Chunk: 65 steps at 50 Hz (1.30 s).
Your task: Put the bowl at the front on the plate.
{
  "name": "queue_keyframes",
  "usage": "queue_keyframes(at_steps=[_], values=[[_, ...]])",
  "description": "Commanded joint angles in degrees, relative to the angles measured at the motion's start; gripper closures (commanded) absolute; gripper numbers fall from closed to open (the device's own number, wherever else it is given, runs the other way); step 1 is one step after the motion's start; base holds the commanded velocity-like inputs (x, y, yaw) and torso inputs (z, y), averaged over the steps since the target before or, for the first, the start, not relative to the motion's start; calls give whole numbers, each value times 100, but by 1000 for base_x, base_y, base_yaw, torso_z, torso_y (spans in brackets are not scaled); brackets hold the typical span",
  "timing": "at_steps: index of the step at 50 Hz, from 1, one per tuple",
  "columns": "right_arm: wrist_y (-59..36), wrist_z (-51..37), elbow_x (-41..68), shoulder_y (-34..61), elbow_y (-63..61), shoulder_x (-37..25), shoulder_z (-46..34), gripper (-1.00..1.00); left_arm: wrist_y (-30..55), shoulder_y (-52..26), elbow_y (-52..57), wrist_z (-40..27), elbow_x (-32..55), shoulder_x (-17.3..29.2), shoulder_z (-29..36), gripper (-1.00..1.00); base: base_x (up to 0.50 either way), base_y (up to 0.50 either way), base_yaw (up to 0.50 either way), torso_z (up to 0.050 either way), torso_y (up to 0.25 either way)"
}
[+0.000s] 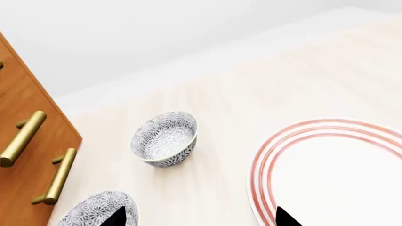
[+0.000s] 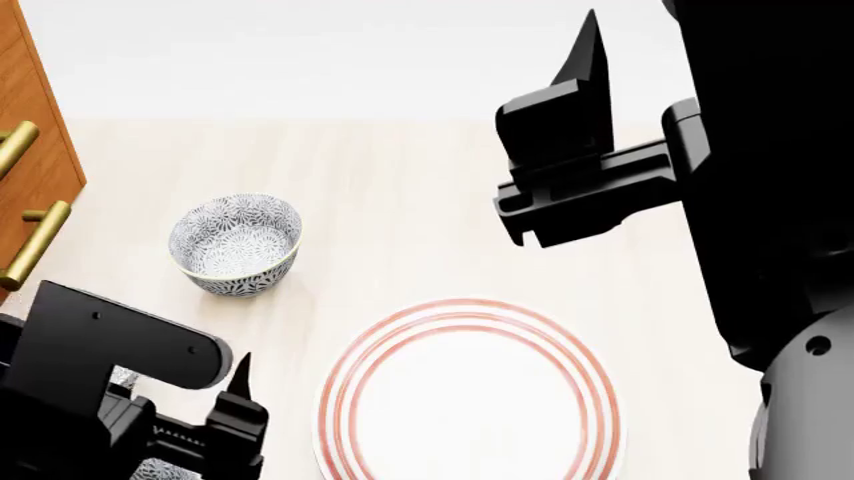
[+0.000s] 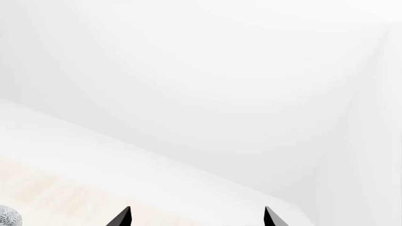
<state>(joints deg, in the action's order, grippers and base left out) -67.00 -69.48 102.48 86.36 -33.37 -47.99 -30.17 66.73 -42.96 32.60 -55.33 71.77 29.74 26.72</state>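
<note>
The bowl (image 1: 100, 211) nearest me, white with a dense grey-blue floral pattern, shows only in part at the edge of the left wrist view, close by one fingertip. In the head view the bowl (image 2: 158, 470) is mostly hidden under my left gripper (image 2: 227, 405). The plate (image 1: 333, 174), white with red rings, lies on the light wood table; the other fingertip overlaps its rim. My left gripper (image 1: 201, 221) is open and empty, spanning the bare gap between bowl and plate (image 2: 467, 400). Raised high at the right, my right gripper (image 3: 196, 217) is open, holding nothing.
An identical bowl (image 2: 236, 243) stands farther back on the table, also seen in the left wrist view (image 1: 164, 139). A wooden cabinet (image 1: 25, 136) with brass handles borders the table's left side (image 2: 27, 200). A sliver of a patterned bowl (image 3: 6, 217) shows in the right wrist view.
</note>
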Motion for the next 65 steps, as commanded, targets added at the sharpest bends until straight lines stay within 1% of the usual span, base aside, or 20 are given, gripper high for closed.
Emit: queue_keyframes(at_steps=[1, 5, 21, 37, 43, 59, 60, 61, 64, 65], values=[[43, -31, 24, -16, -38, -40, -12, -100, -124, 276, 6, 146, -277, 70, 214, -100, 0, 0, 0, 0, 0], [49, -24, 21, -12, -39, -49, -17, -100, -236, 406, -28, 251, -501, 108, 333, -100, 0, 0, 0, 0, 0], [75, -44, 16, -6, -42, -62, -77, -100, -464, 799, -145, 423, -823, 208, 566, -100, 0, 0, 0, 0, 0], [139, -16, -22, -38, -65, -83, -110, -100, -577, 1054, -170, 395, -973, 268, 687, -100, 0, 0, 0, 0, 0], [168, -1, -48, -68, -78, -99, -116, -100, -687, 1163, -221, 487, -1115, 289, 786, -100, 0, 0, 0, 0, 0], [201, 127, -174, -85, -39, -88, -151, -100, -732, 1354, -257, 500, -1168, 306, 919, -100, 0, 0, 0, 0, 0], [205, 130, -178, -83, -38, -89, -151, -100, -771, 1379, -271, 532, -1214, 311, 945, -100, 0, 0, 0, 0, 0], [206, 133, -183, -74, -38, -84, -152, -100, -954, 1494, -351, 667, -1436, 329, 1058, -100, 0, 0, 0, 0, 0], [215, 137, -188, -81, -38, -88, -160, -100, -843, 1431, -330, 594, -1306, 316, 1008, -100, 0, 0, 0, 0, 0], [218, 123, -176, -80, -48, -98, -160, -100, -963, 1518, -379, 670, -1442, 331, 1073, -100, 0, 0, 0, 0, 0]])
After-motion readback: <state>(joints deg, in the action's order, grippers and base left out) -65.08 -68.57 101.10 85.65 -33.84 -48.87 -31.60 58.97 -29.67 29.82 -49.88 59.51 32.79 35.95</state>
